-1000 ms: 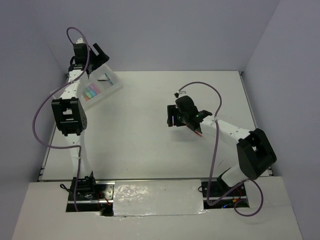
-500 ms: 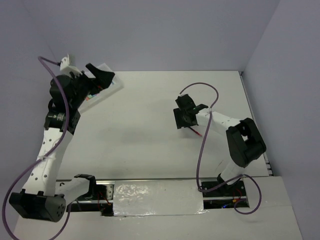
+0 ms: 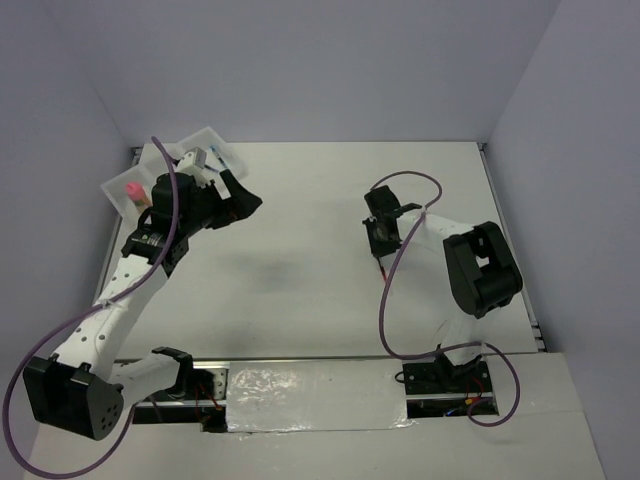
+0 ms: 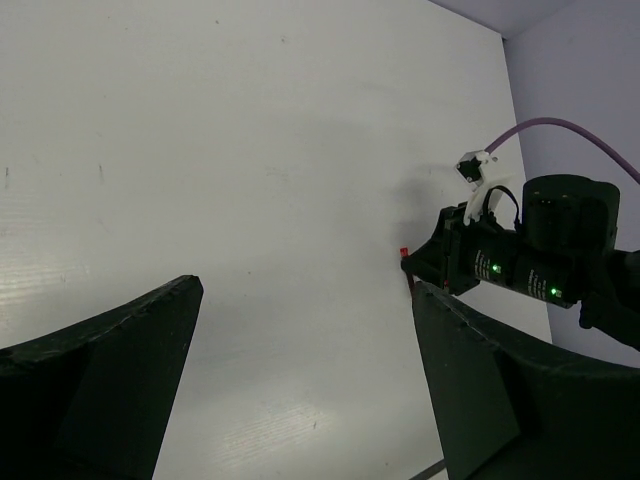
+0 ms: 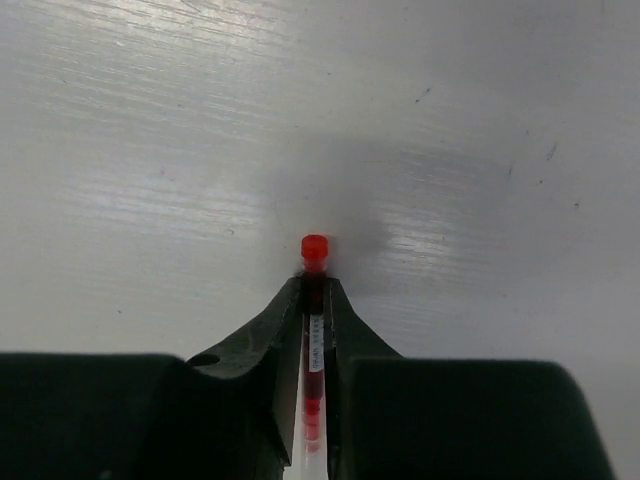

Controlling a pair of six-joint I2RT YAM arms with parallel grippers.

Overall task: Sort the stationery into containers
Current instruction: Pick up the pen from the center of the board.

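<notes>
My right gripper [image 5: 315,292] is shut on the thin red pen [image 5: 314,250], which lies on the table with its red cap poking out just past the fingertips. In the top view that gripper [image 3: 383,238] points down at the table right of centre, and a bit of the red pen [image 3: 383,268] shows below it. My left gripper [image 3: 243,190] hangs open and empty beside the translucent white tray [image 3: 205,138] at the far left. A pink cylinder [image 3: 131,189] sits in the tray's near compartment. The left arm hides the middle compartment.
From the left wrist view, my open left gripper [image 4: 308,288] looks across bare white table to the right gripper [image 4: 520,265] and the red pen [image 4: 404,253]. Grey walls close the table at the back and sides.
My right gripper has closed on the red pen and its arm has folded in closer. My left arm has pulled back from over the tray and now faces the table's middle.
</notes>
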